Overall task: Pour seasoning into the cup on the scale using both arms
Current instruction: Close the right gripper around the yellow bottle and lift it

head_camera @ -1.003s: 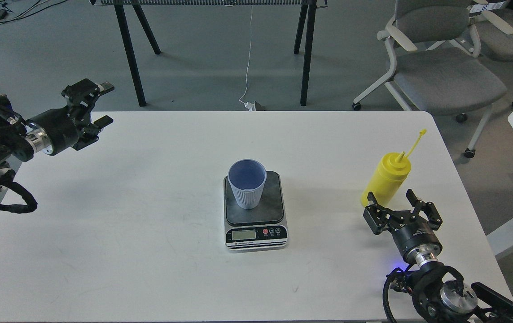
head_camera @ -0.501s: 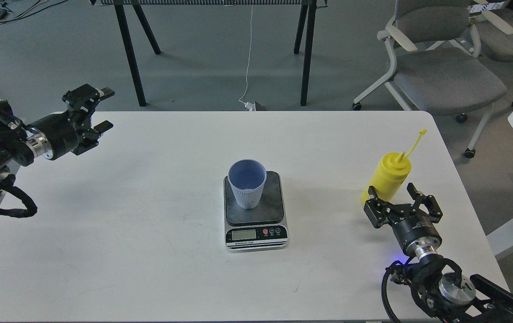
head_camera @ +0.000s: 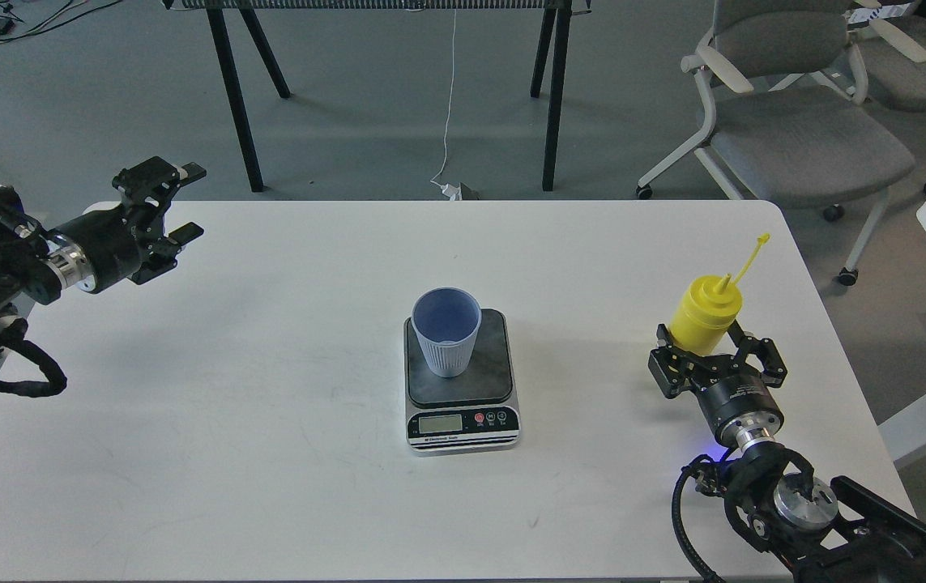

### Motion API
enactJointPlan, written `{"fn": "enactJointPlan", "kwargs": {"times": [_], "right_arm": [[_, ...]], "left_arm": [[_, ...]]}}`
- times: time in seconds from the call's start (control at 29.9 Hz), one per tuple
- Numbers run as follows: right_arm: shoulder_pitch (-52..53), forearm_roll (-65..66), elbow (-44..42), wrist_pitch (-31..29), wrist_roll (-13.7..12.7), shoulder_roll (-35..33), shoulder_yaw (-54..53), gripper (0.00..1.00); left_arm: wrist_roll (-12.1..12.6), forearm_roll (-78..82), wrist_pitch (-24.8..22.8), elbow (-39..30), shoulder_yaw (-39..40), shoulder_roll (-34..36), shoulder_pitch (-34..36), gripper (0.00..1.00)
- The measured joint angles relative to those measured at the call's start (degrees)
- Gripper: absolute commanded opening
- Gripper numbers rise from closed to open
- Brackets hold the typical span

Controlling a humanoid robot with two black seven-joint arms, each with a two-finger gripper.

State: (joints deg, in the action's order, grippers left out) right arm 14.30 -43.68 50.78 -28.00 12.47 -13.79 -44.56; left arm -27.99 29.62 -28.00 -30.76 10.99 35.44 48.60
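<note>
While the right gripper [head_camera: 714, 356] stands open around the yellow bottle [head_camera: 704, 316] near the table's right edge, off-centre closing may tip it. Left gripper [head_camera: 175, 202]: open, idle, far-left corner. Cup [head_camera: 446, 330]: on scale [head_camera: 460, 380], mid-table.

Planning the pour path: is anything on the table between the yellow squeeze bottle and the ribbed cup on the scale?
Nothing visible. Only bare white table lies between the yellow plastic squeeze bottle at the right gripper and the pale blue-grey ribbed cup, which stands on the dark-plated digital scale.
</note>
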Motion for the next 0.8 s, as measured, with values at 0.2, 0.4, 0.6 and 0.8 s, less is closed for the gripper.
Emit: {"fn": "enactJointPlan", "kwargs": {"times": [0.2,0.4,0.6,0.8], "right_arm": [[0.7,1.2,-1.0,0.0,0.0,0.6,0.0,0.77],[1.3,2.2,-1.1,0.0,0.1,0.8,0.0,0.28],[1.5,5.8,-0.5,0.0,0.2,0.9,-0.4,0.02],[1.6,6.2,1.2,0.0,0.5,0.3,-0.5,0.01]], "left_arm": [[0.0,0.0,0.0,0.0,0.0,0.0,-0.3,0.98],[0.0,0.0,0.0,0.0,0.0,0.0,-0.3,0.98],[0.0,0.0,0.0,0.0,0.0,0.0,-0.4,0.98],[0.0,0.0,0.0,0.0,0.0,0.0,-0.5,0.98]]}}
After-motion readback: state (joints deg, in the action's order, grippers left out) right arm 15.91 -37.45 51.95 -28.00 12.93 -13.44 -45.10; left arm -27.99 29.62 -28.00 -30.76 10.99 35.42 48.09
